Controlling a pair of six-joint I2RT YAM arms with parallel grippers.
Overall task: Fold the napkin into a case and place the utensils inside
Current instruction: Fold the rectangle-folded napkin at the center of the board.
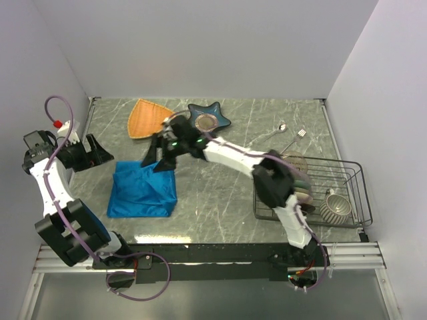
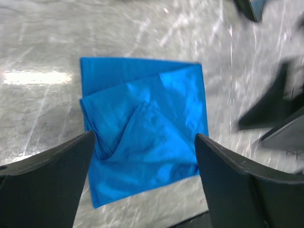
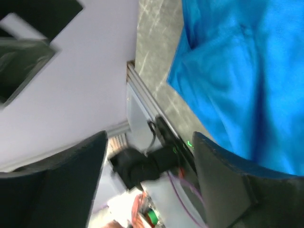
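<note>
The bright blue napkin point(image 1: 142, 192) lies on the left part of the marble table, loosely folded over itself with creased layers point(image 2: 142, 109). My right gripper point(image 1: 159, 161) hovers at its far right corner, open, with nothing between the fingers point(image 3: 150, 137); the napkin point(image 3: 237, 71) lies to its side. My left gripper point(image 1: 103, 155) stands open left of the napkin's far edge, apart from it, and the cloth shows beyond its fingers point(image 2: 145, 137). The utensils, a spoon point(image 1: 280, 128) and a fork point(image 1: 297, 138), lie at the far right.
An orange triangular dish point(image 1: 147, 118) and a dark star-shaped dish point(image 1: 208, 118) sit at the back, just behind the right gripper. A wire rack point(image 1: 347, 175) at the right holds plates and a ridged cup point(image 1: 335, 207). Walls close in the left, back and right sides.
</note>
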